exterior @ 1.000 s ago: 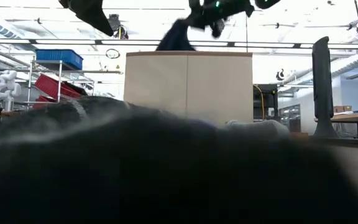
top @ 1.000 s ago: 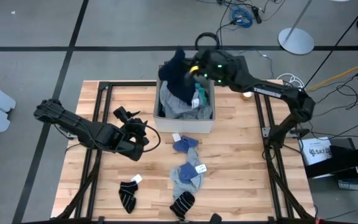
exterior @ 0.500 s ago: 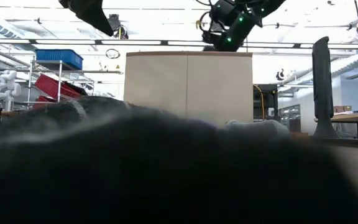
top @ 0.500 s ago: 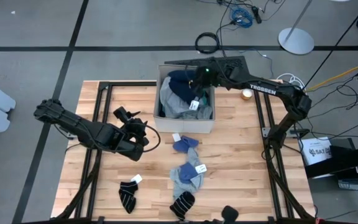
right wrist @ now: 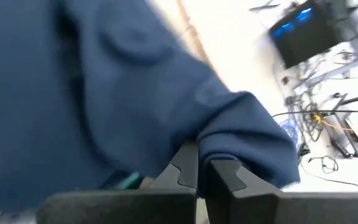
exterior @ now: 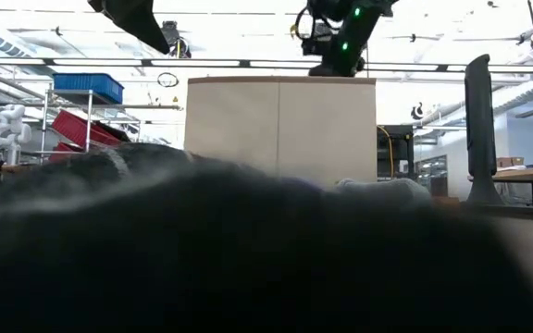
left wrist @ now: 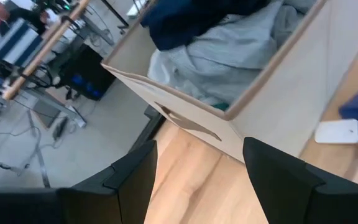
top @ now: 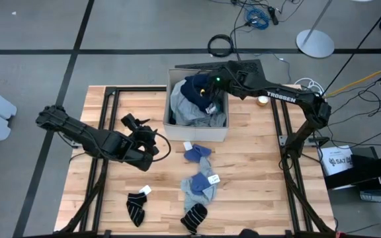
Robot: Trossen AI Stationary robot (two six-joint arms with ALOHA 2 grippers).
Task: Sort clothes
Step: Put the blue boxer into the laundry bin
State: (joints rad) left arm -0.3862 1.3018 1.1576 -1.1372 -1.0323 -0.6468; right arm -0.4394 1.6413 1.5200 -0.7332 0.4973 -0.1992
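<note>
Wooden table (top: 256, 165): box (top: 197, 130), scattered socks (top: 136, 205).

- The bench (top: 243, 165) is pale planked wood with a smooth, faintly satin face, framed by matt black metal rails.
- The box (top: 196, 131) has stiff beige fabric walls, matt and plain.
- The navy garment (right wrist: 104, 93) is soft matt cloth, smooth-woven.
- The grey top (left wrist: 229, 50) is soft, creased knit.
- The socks (top: 136, 207) at 7 o'clock are ribbed cloth.

In the beige box (top: 197, 131) I saw a navy garment (top: 196, 89) over a grey top (top: 189, 111); before the box lay blue pieces (top: 197, 154) and black white-striped socks (top: 136, 207).
</note>
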